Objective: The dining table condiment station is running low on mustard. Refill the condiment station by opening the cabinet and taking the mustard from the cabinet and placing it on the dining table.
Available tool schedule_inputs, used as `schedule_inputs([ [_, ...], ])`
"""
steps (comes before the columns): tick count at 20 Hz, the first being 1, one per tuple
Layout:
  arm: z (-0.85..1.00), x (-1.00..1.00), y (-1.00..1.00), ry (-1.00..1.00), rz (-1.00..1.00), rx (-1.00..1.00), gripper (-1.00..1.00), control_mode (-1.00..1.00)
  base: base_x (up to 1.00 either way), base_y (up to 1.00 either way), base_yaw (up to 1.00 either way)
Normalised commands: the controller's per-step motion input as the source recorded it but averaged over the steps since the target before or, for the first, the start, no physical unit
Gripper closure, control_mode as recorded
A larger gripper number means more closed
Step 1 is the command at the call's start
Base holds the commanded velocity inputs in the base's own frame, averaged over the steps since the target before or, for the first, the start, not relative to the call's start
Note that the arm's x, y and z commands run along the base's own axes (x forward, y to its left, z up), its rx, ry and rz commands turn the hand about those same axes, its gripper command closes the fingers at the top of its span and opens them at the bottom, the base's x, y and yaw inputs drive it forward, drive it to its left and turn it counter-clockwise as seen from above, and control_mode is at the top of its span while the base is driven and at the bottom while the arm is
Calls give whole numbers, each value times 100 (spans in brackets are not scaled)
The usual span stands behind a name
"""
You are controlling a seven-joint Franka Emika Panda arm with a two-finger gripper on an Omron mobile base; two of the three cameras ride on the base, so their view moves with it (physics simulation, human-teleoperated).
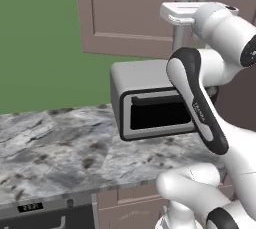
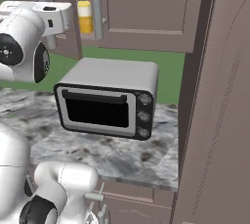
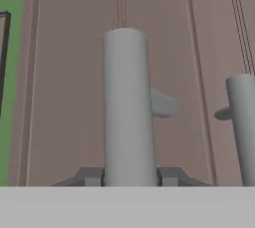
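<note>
Gripper (image 3: pixel 129 176) at the cabinet (image 1: pixel 125 13), with the 2 dark finger tips (image 3: pixel 92 176) pressed against either side of the grey bar handle (image 3: pixel 127 107), which rises between them toward 12 o'clock in the hand view. The jaws are drawn in as far as the bar lets them and hold nothing else. A 2nd bar handle (image 3: pixel 244 122) stands at 3 o'clock of the held one, on the neighbouring door.

Risks, as judged from this pose. (a) The grip sits near the tips, so a pull that is not square to the door could let the round bar slide out of the jaws. (b) The door swings on an arc; a straight pull would twist the hand against the bar and may break the hold or stall the arm. (c) The toaster oven (image 2: pixel 105 98) stands on the marble counter (image 1: pixel 55 143) just below the cabinet, and the elbow hangs close above it in the left base view; a low sweep could strike it.

Mustard (image 2: pixel 85 15): in the right base view the yellow bottle with its black nozzle stands upright on the inner shelf, seen through the gap beside the bar handles, at roughly 2 o'clock of the white hand and near it. It lies beyond the door, deeper than the jaws, apart from them.
</note>
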Motion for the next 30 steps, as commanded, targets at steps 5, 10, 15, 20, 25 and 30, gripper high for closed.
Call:
schedule_inputs([
  [5, -1, -80, 67, 0, 10, 0, -100, -100, 0, 0, 0],
  [10, -1, -74, 8, -4, 3, 7, -100, -100, 0, 0, 0],
  [15, 11, -100, -76, -7, 0, 23, -100, -100, 0, 0, 0],
  [20, 5, -65, -100, 2, 0, 32, -100, -100, 0, 0, 0],
  [25, -29, 37, -79, 23, 2, 45, -100, -100, 0, 0, 0],
  [30, -74, 93, -46, 16, 2, 54, -100, -100, 0, 0, 0],
])
